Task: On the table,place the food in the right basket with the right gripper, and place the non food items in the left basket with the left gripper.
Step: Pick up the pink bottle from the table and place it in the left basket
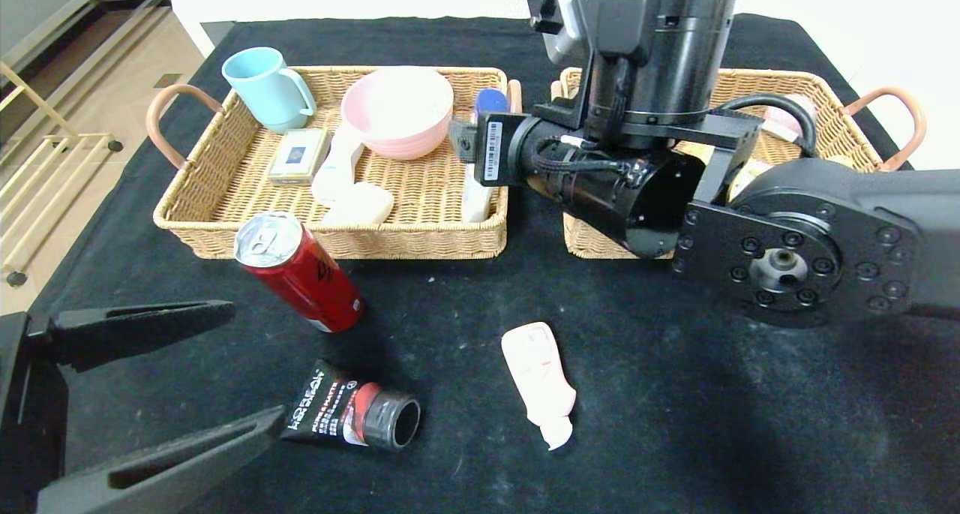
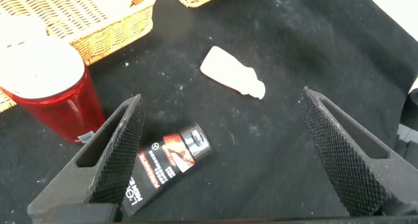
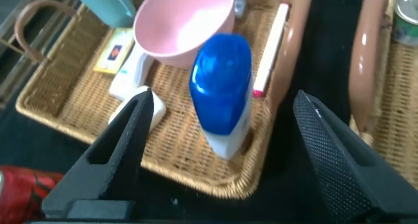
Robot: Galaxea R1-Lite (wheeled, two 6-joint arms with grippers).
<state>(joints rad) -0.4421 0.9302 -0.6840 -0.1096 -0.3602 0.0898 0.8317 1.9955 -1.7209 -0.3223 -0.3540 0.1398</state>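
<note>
Non-food items, left to right: black tube (image 1: pixel 352 412) and pink squeeze bottle (image 1: pixel 541 383) lie flat on the table (image 1: pixel 675 424), loose, not yet sorted. White bottle with blue cap (image 3: pixel 223 93) leans in the left basket (image 1: pixel 225 191), against its right wall, already filed.

Left gripper (image 1: pixel 247 371): low by the tube, jaws released, apparently lined up to take it.

Red can (image 1: pixel 298 271): food, standing before the left basket, unsorted.

Right gripper (image 3: pixel 219 145): over the left basket around the blue-capped bottle, jaws released, grasping nothing.

Right basket (image 1: pixel 825 101): largely hidden behind the right arm.

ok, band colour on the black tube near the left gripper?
Red, on the black tube; head view shows it best.
</note>
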